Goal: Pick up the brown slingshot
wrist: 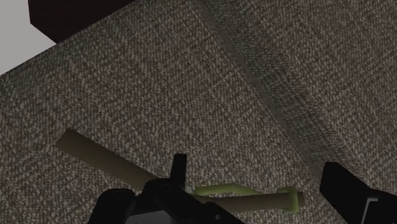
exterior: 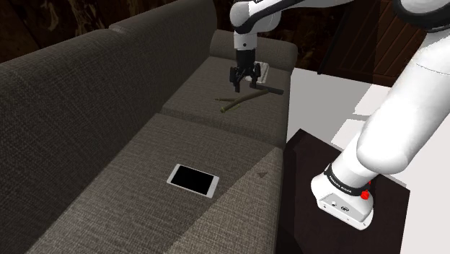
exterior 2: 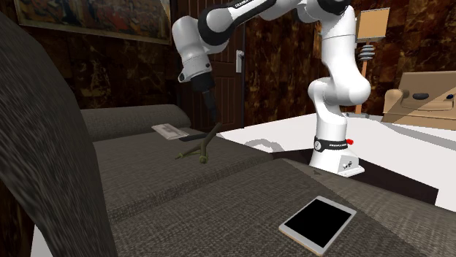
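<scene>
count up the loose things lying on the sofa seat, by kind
olive-brown Y-shaped slingshot: 1
white-framed flat tablet with a black screen: 1
flat white booklet-like item: 1
dark remote-like bar: 1
total: 4

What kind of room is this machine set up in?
Most likely a living room: a long grey-brown fabric sofa, a framed painting on the dark wall behind it, and a flat white-edged, black-screened tablet lying on its seat.
</scene>
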Controlling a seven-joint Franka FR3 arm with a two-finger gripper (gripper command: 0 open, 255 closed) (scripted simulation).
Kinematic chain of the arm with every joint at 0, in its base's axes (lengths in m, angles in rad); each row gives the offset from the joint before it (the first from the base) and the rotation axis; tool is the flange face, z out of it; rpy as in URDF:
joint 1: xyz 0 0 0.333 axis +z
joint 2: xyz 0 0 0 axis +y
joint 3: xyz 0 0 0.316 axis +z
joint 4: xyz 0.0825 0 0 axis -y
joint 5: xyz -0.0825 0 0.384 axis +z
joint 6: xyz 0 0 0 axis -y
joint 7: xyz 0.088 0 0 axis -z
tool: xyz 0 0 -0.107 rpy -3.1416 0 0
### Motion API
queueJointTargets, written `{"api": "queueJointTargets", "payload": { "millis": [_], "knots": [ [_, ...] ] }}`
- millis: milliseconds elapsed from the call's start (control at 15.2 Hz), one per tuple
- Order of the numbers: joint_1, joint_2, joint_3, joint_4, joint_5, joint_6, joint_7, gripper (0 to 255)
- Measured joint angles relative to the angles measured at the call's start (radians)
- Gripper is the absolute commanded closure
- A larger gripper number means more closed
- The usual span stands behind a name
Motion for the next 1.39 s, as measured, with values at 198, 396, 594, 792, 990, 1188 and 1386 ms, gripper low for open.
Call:
{"api": "queueJointTargets", "payload": {
  "millis": [198,396,594,792,990,1188,1386],
  "knots": [
    [-0.012,0.137,-0.005,0.107,0.016,0.001,-0.02,0],
    [-0.021,0.271,-0.004,0.223,0.033,-0.007,-0.029,0],
    [-0.029,0.335,-0.003,0.272,0.04,-0.006,-0.037,0],
    [-0.029,0.366,-0.001,0.274,0.044,0.021,-0.04,0],
    [-0.029,0.386,0.0,0.264,0.047,0.051,-0.046,0],
    [-0.029,0.388,0.001,0.258,0.048,0.06,-0.048,255],
    [-0.029,0.387,0.0,0.258,0.049,0.061,-0.048,255]
  ]
}}
